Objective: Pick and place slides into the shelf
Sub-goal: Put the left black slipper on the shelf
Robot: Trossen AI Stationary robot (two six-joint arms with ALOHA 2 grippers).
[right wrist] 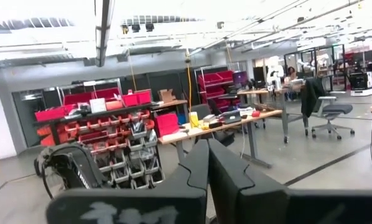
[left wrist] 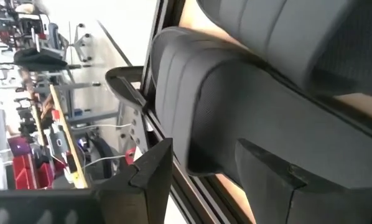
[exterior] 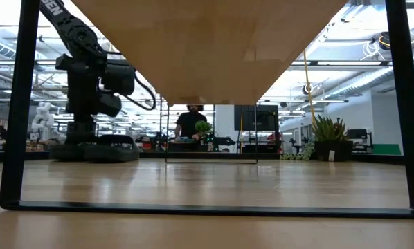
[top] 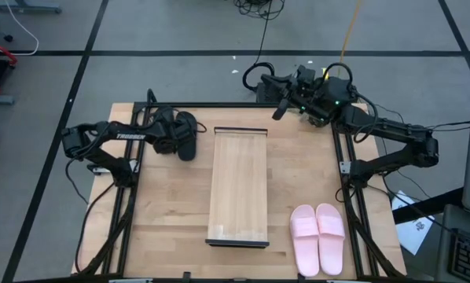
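Note:
Two black slides (top: 188, 140) lie side by side at the table's far left, and show low on the table in the low view (exterior: 100, 151). My left gripper (top: 174, 132) reaches over them from the left, with nothing between its fingers yet. The second black slide (left wrist: 267, 25) lies just beyond the first. The pink slides (top: 317, 240) rest on their soles at the near right. The shelf (top: 239, 185) stands in the table's middle on its black end frames. My right gripper (top: 280, 112) is shut and empty, raised beyond the far right corner. My left gripper is part open above the black slides, with neither finger around a slide yet. The fingers slant down from the table's left. Both black slides are still on the table.
The shelf's board (exterior: 207, 48) spans the top of the low view, with its black legs (exterior: 20, 104) at both sides. A black frame (top: 349, 169) runs along the table's edges. Bare wood lies on both sides of the shelf. A person (exterior: 191, 123) stands far behind the table.

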